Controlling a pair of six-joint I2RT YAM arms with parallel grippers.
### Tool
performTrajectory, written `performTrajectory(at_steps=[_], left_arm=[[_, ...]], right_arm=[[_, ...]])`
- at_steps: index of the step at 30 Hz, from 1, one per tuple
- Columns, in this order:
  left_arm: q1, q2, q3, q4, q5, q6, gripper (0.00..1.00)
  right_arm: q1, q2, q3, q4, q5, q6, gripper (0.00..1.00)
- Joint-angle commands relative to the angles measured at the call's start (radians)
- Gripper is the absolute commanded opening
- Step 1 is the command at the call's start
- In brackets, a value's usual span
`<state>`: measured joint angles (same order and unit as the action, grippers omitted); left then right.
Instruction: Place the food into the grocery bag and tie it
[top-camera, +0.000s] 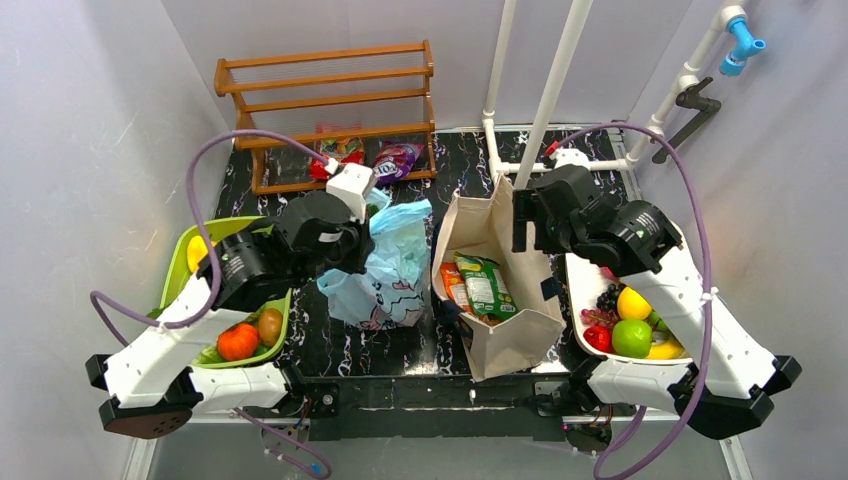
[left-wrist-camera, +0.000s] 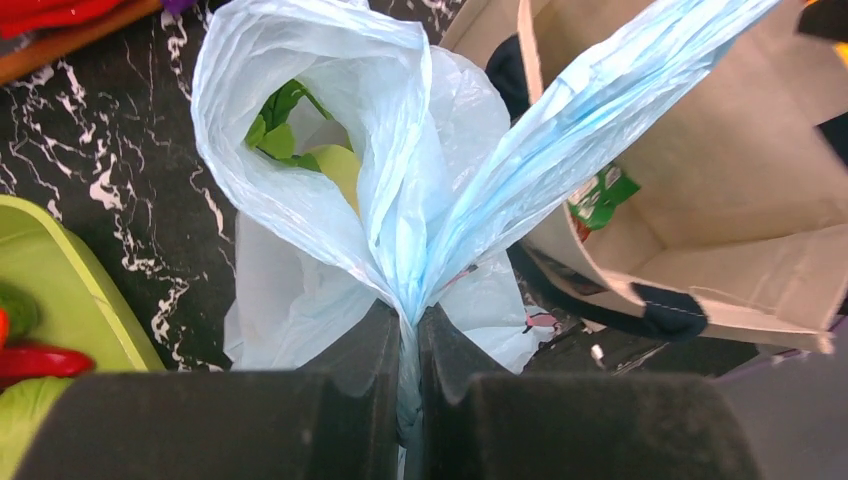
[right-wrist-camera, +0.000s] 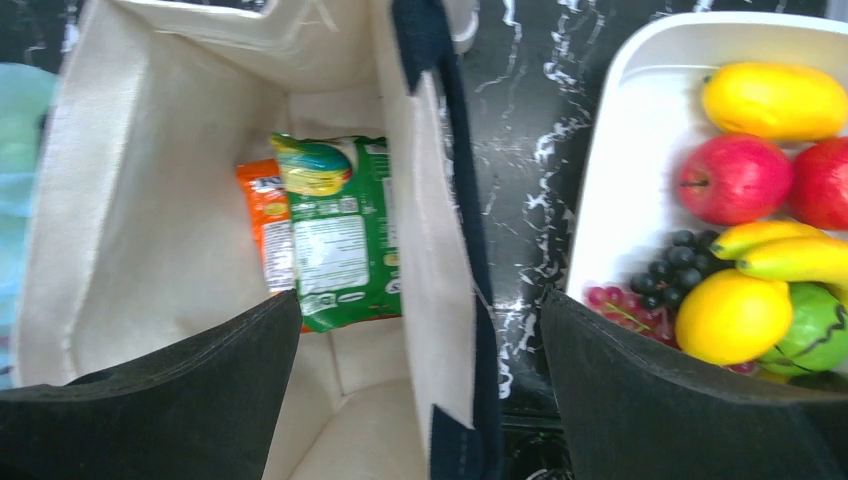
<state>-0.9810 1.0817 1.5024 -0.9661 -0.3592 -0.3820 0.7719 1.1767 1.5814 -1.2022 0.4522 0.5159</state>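
Fingers (left-wrist-camera: 345, 400) of my left gripper (left-wrist-camera: 410, 318) pinch the gathered neck of the blue bag (top-camera: 392, 262), which stands between the green tray (top-camera: 173, 268) and the canvas tote (top-camera: 512, 345). My right gripper (right-wrist-camera: 418, 330) is spread astride the tote's wall; snack packets (right-wrist-camera: 335, 240) lie inside.

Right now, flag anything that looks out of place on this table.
The green snack packet and orange snack packet lie inside the beige canvas tote, not in the light-blue plastic bag that the left gripper pinches by its gathered top. The right gripper hangs open over the tote's wall.
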Motion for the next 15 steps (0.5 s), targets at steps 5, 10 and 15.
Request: performTrajectory(at_steps=[5,10,15], left_arm=[[-0.003,-0.011,0.163,-0.039,0.022,0.011,0.0],[-0.002,-0.003,0.264,0.013,0.114,0.02,0.0],[-0.002,0.065,0.442,0.027,0.206,0.043,0.0]], right_arm=[[-0.064,-0.076,-0.204,0.052,0.007,-0.031,0.91],[-0.068,-0.108,-0.274,0.131,-0.161,-0.043,0.64],[-0.068,-0.115,-0.281,0.152,-0.229,-0.056,0.01]])
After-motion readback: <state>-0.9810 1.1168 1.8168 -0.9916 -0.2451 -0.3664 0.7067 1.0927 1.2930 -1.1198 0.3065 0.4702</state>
